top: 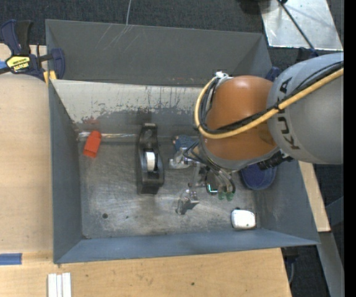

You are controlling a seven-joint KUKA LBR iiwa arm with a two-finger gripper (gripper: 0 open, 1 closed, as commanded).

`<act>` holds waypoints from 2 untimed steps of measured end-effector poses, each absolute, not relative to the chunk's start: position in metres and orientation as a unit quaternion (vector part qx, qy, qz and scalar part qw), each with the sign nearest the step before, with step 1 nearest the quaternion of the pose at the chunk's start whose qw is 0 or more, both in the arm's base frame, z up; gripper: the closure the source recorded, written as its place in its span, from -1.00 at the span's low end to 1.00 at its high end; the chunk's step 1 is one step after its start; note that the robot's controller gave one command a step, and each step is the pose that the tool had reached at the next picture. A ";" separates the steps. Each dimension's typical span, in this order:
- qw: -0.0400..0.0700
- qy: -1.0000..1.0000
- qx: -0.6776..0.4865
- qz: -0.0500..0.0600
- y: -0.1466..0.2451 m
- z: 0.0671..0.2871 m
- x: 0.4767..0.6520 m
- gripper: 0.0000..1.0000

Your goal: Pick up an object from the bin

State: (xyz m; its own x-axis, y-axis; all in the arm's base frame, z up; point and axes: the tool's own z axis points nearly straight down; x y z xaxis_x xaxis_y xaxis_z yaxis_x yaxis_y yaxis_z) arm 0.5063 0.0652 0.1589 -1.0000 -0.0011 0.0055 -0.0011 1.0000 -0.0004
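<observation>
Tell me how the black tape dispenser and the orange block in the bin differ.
The tape dispenser is black, the block orange. The dispenser is clearly larger and longer than the block. The dispenser lies mid-bin, the block further left, near the back wall. Both rest on the bin floor, apart from each other.

The grey arm (317,119) bears black KUKA lettering, a glossy orange cover (239,104) and a yellow cable (308,88).

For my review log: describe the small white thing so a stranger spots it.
Look in the grey bin, at the floor's lower right corner. The white thing lies there alone, below the arm's orange cover. It is small, rounded and all white, unlike the black tape dispenser and orange block farther left.
</observation>
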 end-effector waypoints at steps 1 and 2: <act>-0.005 -1.000 -0.012 -0.001 0.102 0.118 0.561 -1.00; -0.007 -0.995 0.104 -0.002 0.094 0.106 0.567 -1.00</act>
State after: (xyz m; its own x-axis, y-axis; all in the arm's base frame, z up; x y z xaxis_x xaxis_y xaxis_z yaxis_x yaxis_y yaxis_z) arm 0.5673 0.0939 0.1057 -0.9781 -0.2078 -0.0135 -0.2078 0.9782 0.0018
